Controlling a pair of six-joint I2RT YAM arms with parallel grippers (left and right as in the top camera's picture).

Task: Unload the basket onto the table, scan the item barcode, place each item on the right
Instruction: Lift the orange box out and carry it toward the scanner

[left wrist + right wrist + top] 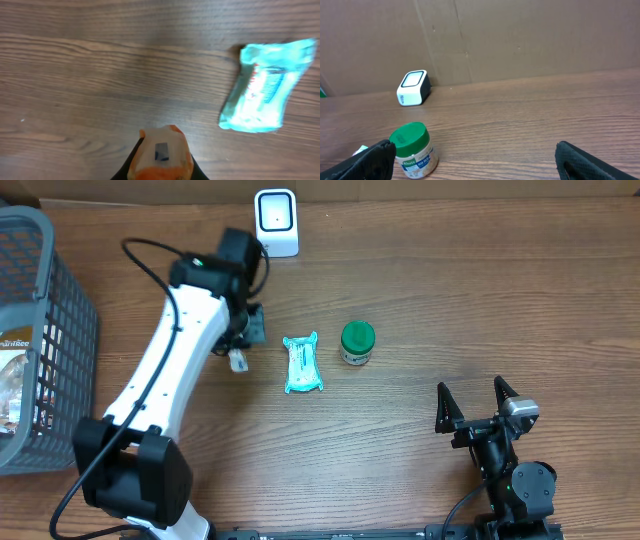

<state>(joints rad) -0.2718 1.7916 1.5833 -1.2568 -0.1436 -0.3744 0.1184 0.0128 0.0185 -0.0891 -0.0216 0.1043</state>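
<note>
My left gripper [243, 345] is shut on a small pale packet with orange edges [161, 155], held well above the table; a small dark patch shows on its face. In the overhead view the packet [238, 360] pokes out below the fingers. The white barcode scanner [276, 222] stands at the table's far edge, beyond the left arm, and shows in the right wrist view as well [413, 87]. My right gripper [478, 398] rests at the near right, open and with nothing between its fingers.
A teal packet [302, 364] lies flat right of the left gripper, seen also in the left wrist view [267, 85]. A green-lidded jar [357, 342] stands beside it. A grey wire basket [70, 310] with goods sits at the left edge.
</note>
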